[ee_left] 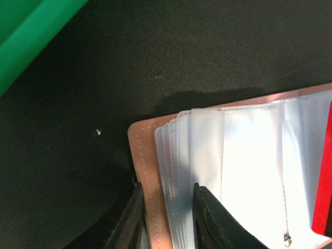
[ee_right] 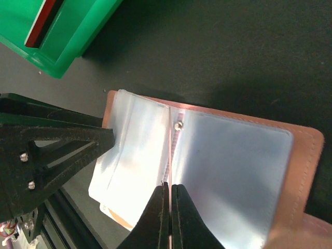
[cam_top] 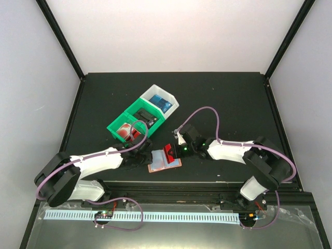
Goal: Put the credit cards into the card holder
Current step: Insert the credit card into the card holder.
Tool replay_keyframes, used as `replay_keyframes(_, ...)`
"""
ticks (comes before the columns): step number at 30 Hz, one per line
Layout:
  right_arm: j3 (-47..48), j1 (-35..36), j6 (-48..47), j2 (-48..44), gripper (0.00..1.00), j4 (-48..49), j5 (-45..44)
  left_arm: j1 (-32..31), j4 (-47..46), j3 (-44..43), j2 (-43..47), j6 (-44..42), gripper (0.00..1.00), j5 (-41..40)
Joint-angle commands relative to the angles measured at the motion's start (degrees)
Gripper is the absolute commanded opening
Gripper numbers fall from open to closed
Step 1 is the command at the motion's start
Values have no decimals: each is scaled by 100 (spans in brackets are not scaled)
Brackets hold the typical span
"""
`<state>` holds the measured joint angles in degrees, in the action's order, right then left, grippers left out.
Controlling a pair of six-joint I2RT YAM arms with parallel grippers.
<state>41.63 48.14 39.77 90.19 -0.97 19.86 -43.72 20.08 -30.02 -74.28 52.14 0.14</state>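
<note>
The card holder [cam_top: 165, 162] lies open near the table's front edge, its brown leather rim and clear sleeves facing up. My left gripper [cam_top: 146, 157] is part open around its left edge. In the left wrist view the fingers [ee_left: 212, 218] straddle the leather border and the stacked sleeves of the card holder [ee_left: 145, 171]. My right gripper [cam_top: 176, 147] is shut on a red credit card [cam_top: 169, 151] held on edge over the holder's middle fold. In the right wrist view this card [ee_right: 170, 150] shows edge-on as a thin line above the open holder [ee_right: 233, 171]. The card's red edge also shows in the left wrist view [ee_left: 324, 176].
A green bin [cam_top: 115, 127] behind the holder contains more red and white cards [cam_top: 124, 130]; it also shows in the right wrist view [ee_right: 72, 36]. A white bin [cam_top: 155, 92] with a blue item stands behind it. The left gripper's black body [ee_right: 46, 155] is close beside the holder.
</note>
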Motion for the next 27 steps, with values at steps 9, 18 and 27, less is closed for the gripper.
replay_keyframes(9, 27, 18, 677, 516, 1, 678, 664, -48, 368, 172, -36, 10, 21, -77)
replay_keyframes(18, -119, 12, 1068, 670, 1, 871, 605, -84, 473, 198, 262, 49, 23, -134)
replay_keyframes(27, -126, 13, 815, -163, 1, 102, -544, -84, 429, 191, 743, -38, 48, -95)
